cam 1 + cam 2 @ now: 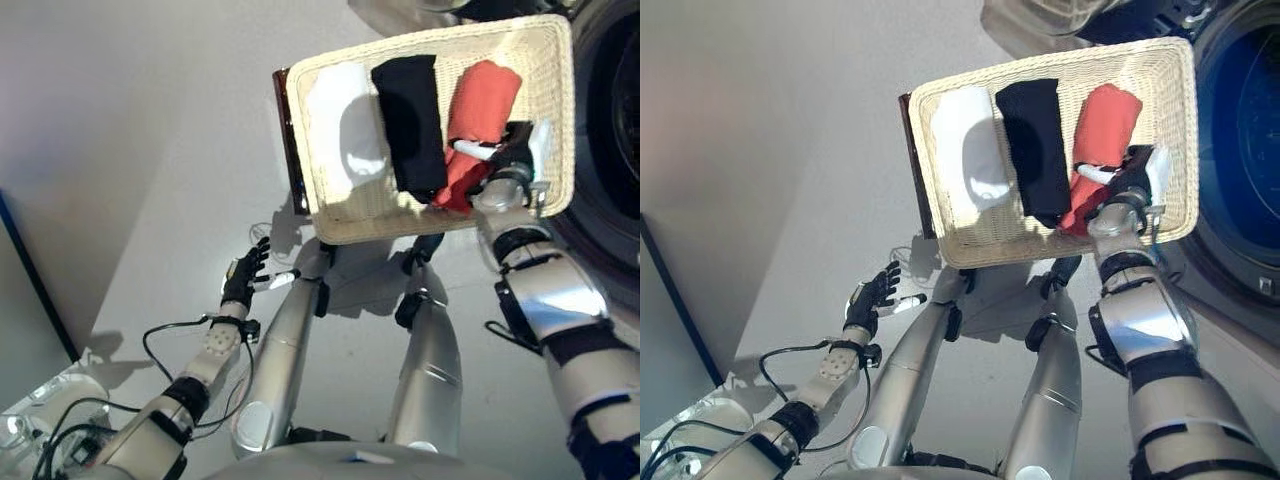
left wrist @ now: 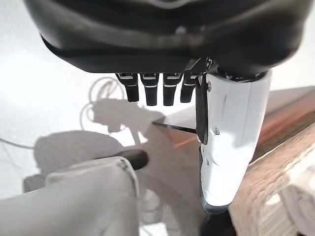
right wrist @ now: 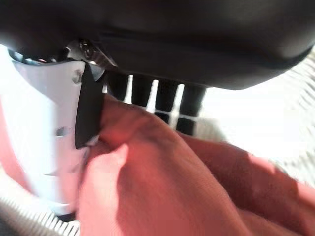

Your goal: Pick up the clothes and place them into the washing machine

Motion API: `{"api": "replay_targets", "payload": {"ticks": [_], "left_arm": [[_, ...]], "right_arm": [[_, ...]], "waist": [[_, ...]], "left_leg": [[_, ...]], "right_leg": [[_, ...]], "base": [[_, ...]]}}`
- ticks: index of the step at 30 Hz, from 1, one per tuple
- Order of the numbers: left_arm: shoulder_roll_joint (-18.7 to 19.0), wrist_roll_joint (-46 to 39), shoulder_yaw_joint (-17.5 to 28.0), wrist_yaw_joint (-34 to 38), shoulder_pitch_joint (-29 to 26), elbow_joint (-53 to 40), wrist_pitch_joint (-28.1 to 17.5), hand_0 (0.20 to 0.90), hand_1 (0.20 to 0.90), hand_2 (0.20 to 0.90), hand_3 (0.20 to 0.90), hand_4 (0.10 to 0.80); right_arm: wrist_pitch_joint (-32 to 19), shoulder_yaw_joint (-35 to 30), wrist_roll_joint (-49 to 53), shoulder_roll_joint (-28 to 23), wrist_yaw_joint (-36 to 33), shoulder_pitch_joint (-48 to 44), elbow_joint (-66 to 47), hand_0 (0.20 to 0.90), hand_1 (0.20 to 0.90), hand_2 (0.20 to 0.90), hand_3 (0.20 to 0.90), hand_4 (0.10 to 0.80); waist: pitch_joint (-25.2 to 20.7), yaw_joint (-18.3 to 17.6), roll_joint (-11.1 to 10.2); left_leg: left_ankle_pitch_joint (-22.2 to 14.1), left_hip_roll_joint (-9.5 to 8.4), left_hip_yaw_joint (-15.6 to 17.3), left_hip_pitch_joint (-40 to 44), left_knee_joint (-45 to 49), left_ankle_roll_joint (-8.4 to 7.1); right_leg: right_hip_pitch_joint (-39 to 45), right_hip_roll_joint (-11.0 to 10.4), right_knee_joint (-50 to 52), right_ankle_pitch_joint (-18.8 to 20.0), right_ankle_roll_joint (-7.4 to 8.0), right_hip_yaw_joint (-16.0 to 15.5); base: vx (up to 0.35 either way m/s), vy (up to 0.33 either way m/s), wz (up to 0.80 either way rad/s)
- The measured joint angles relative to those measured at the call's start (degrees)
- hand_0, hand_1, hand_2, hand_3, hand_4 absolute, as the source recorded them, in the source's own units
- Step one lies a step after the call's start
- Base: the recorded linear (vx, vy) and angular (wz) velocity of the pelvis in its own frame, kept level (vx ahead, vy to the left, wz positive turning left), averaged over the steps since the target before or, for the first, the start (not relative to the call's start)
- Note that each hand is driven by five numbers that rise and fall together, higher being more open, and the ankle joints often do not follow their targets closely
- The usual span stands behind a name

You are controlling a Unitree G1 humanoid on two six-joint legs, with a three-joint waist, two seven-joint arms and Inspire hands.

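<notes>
A pale wicker basket [image 1: 400,232] holds three folded clothes side by side: a white one [image 1: 345,125], a black one [image 1: 412,115] and a red one [image 1: 482,95]. My right hand [image 1: 505,150] reaches into the basket at its right end, over the near part of the red cloth. In the right wrist view the red cloth [image 3: 162,187] bunches up between the white-covered thumb [image 3: 44,123] and the curled fingers. My left hand [image 1: 243,275] hangs low to the left of the basket, fingers relaxed and holding nothing. The washing machine's round opening [image 1: 1240,130] lies just right of the basket.
A dark wooden board [image 1: 290,140] runs along the basket's left side and shows in the left wrist view too. A grey rounded part [image 1: 400,10] sits beyond the basket's far edge. A dark panel edge [image 1: 35,270] crosses the floor at far left.
</notes>
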Motion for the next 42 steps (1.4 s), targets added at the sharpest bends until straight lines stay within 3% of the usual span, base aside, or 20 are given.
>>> {"api": "replay_targets", "payload": {"ticks": [10,16,21,28,36,37,38,39,42], "left_arm": [[-0.54,0.28,1.57,-1.36,0.45,6.09,0.84,0.900,0.900,0.900,0.900,0.800],[-0.90,0.21,1.66,-2.58,1.09,5.72,0.76,0.900,0.900,0.900,0.900,0.800],[-1.21,-0.17,1.60,-3.03,4.36,5.07,0.67,0.900,0.900,0.900,0.900,0.800],[-1.48,-1.00,1.49,-3.78,6.64,6.57,0.65,0.900,0.900,0.900,0.900,0.800],[-2.01,-1.09,1.54,-4.90,7.95,6.63,0.40,0.900,0.900,0.900,0.900,0.800],[-2.01,-1.10,1.62,-4.97,8.46,6.33,0.14,0.900,0.900,0.900,0.900,0.800],[-2.03,-1.10,1.61,-5.01,8.68,6.27,-0.23,0.900,0.900,0.900,0.900,0.800],[-1.99,-1.10,1.64,-5.00,8.98,6.26,-0.42,0.900,0.900,0.900,0.900,0.800],[-2.01,-1.13,1.56,-5.13,9.96,6.31,-0.38,0.900,0.900,0.900,0.900,0.800]], "right_arm": [[-3.82,-8.27,22.61,3.37,4.43,4.40,-1.14,0.200,0.200,0.200,0.200,0.300],[-7.99,-16.66,34.01,7.85,7.79,6.74,-6.38,0.200,0.200,0.200,0.200,0.300],[-11.93,-21.53,40.76,9.21,7.49,8.93,-8.39,0.200,0.200,0.200,0.200,0.300],[-15.79,-26.04,41.40,7.71,4.69,7.24,-11.41,0.200,0.200,0.200,0.200,0.300],[-15.76,-27.78,41.34,-0.41,0.06,3.19,-11.47,0.200,0.200,0.200,0.200,0.300],[-15.62,-27.48,41.30,-1.29,-0.35,2.21,-11.15,0.233,0.233,0.233,0.233,0.324],[-15.58,-27.13,41.22,-2.63,-0.45,1.97,-11.02,0.365,0.365,0.365,0.365,0.418],[-15.40,-27.23,41.45,-3.47,-0.47,1.55,-10.88,0.900,0.900,0.900,0.900,0.800],[-15.41,-26.38,41.37,-4.05,-1.10,0.70,-10.63,0.900,0.900,0.900,0.900,0.800]], "waist": [[-1.77,-1.99,-0.19],[-2.25,-3.02,-0.15],[-5.71,-3.08,-0.11],[-6.95,-2.54,0.27],[-8.56,-2.34,2.81],[-8.73,-1.81,3.10],[-8.77,-1.27,3.19],[-8.77,-1.12,3.24],[-8.77,-1.21,3.24]], "left_leg": [[-0.60,0.07,2.28,4.06,-0.73,1.20],[-0.96,0.02,3.10,6.93,-1.82,0.95],[-0.68,-0.19,3.96,8.63,-4.25,0.74],[-0.62,-0.23,3.84,9.76,-4.94,0.99],[-1.23,-0.89,4.52,10.50,-5.06,0.90],[-1.32,-0.92,4.82,10.47,-5.05,1.03],[-1.35,-0.98,5.04,10.47,-5.02,1.08],[-1.36,-1.06,5.07,10.45,-5.02,1.08],[-1.48,-1.12,5.26,10.44,-5.02,1.27]], "right_leg": [[4.71,0.79,-4.89,3.08,0.75,1.91],[7.46,1.00,-7.20,3.11,1.23,2.96],[8.86,0.88,-9.83,3.08,1.35,3.04],[8.69,1.47,-9.78,4.53,1.37,4.86],[8.54,1.11,-10.40,4.05,1.61,6.48],[8.50,1.04,-10.73,4.14,1.75,6.65],[8.40,1.00,-10.72,4.18,1.80,6.95],[8.35,1.00,-10.68,4.29,1.92,7.20],[8.32,0.99,-10.68,4.53,2.23,7.59]], "base": [[-0.009,-0.010,-0.13],[0.017,-0.013,-0.10],[0.013,-0.014,-0.07],[0.008,0.010,-0.11],[-0.004,-0.007,-0.11],[-0.003,-0.023,-0.14],[0.004,-0.022,-0.09],[0.000,0.000,0.00],[0.000,0.000,0.00]]}}
